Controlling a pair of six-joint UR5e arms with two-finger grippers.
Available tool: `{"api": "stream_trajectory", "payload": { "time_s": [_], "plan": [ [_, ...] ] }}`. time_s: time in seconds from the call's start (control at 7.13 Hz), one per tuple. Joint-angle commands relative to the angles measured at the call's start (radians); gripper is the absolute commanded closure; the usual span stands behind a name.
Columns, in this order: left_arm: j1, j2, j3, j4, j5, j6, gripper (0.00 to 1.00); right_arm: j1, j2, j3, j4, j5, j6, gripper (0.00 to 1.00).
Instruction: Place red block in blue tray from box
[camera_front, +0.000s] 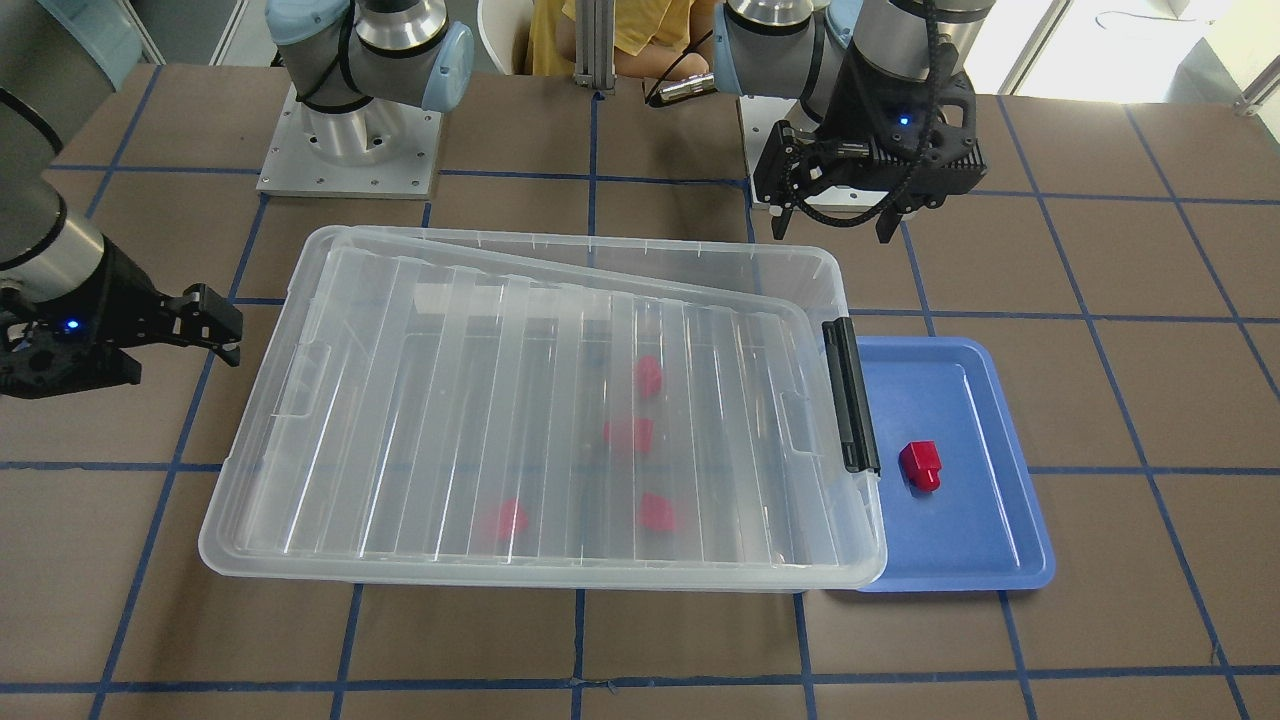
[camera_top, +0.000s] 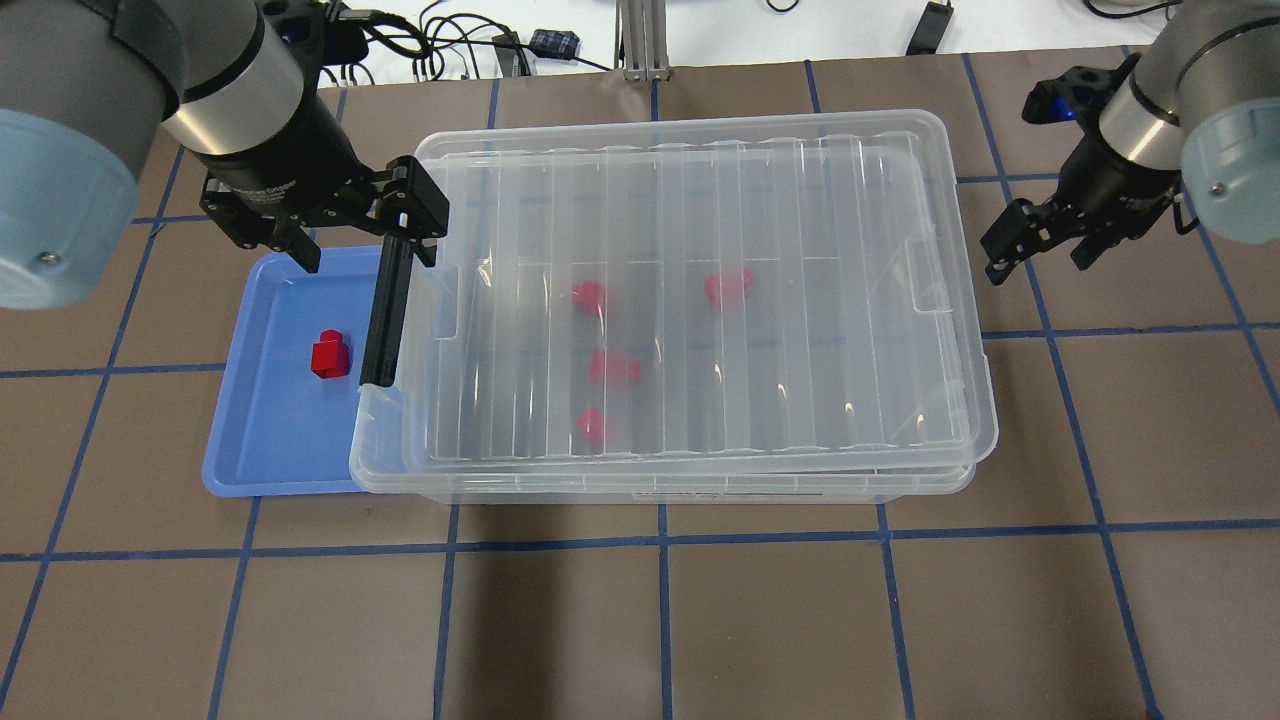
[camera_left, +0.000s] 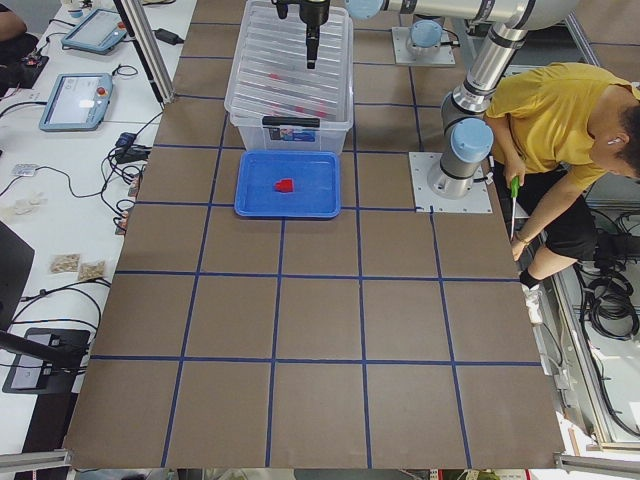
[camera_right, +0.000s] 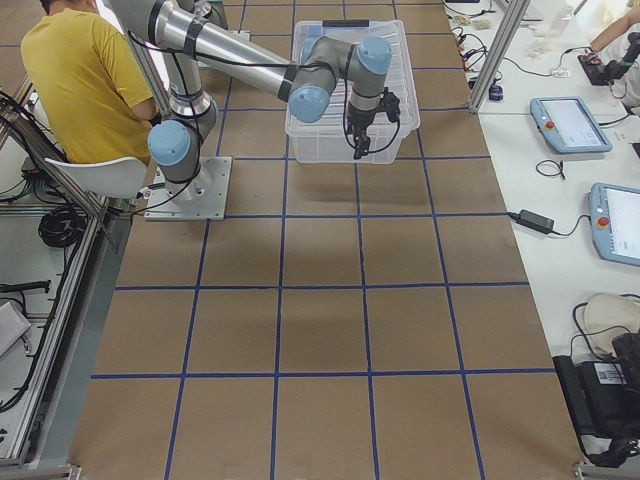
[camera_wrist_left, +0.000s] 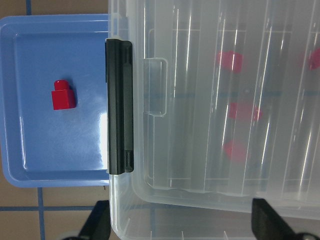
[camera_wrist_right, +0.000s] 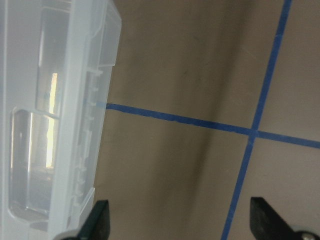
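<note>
One red block (camera_front: 920, 466) (camera_top: 330, 354) lies in the blue tray (camera_front: 960, 545) (camera_top: 265, 450), also in the left wrist view (camera_wrist_left: 63, 95). The clear box (camera_front: 300, 555) (camera_top: 960, 470) stands beside the tray, partly over its edge. Its ribbed lid (camera_top: 800, 200) lies on top, slightly askew, with the black latch (camera_front: 850, 395) (camera_top: 385, 310) toward the tray. Several more red blocks (camera_top: 613, 368) show blurred through the lid. My left gripper (camera_top: 365, 245) (camera_front: 833, 235) hovers open and empty over the latch end. My right gripper (camera_top: 1040, 262) is open and empty beside the box's other end.
The brown table (camera_top: 660, 620) has a blue tape grid. The arm bases (camera_front: 350, 140) stand behind the box. A person in yellow (camera_left: 550, 120) sits by the robot. Tablets and cables (camera_left: 80, 95) lie on a side bench.
</note>
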Motion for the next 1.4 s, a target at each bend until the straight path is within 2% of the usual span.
{"api": "stream_trajectory", "payload": {
  "time_s": [0.0,0.14,0.42,0.7,0.84,0.98,1.12,1.26],
  "plan": [
    [0.0,0.0,0.0,0.0,0.001,-0.001,0.0,0.01,-0.01,-0.153,0.137,-0.018,0.015,0.0],
    [0.0,-0.001,0.0,0.0,-0.001,-0.001,0.0,0.055,-0.029,-0.187,0.197,-0.011,0.037,0.0],
    [0.0,-0.001,0.0,0.0,-0.001,-0.001,0.0,0.207,-0.092,-0.178,0.245,-0.009,0.205,0.0],
    [0.0,0.0,0.0,0.0,0.001,-0.001,0.0,0.232,-0.123,-0.151,0.294,0.072,0.253,0.0],
    [0.0,0.0,0.0,0.0,0.001,-0.001,0.0,0.232,-0.149,-0.131,0.297,0.069,0.256,0.0],
    [0.0,0.0,0.0,-0.001,0.001,0.001,0.0,0.241,-0.169,-0.106,0.276,0.063,0.293,0.0],
    [0.0,0.0,0.0,-0.001,0.001,0.001,0.0,0.249,-0.162,-0.102,0.179,0.007,0.296,0.0],
    [0.0,0.0,0.0,-0.001,0.002,0.001,0.0,0.249,-0.146,-0.103,0.15,-0.051,0.299,0.0]
  ]
}}
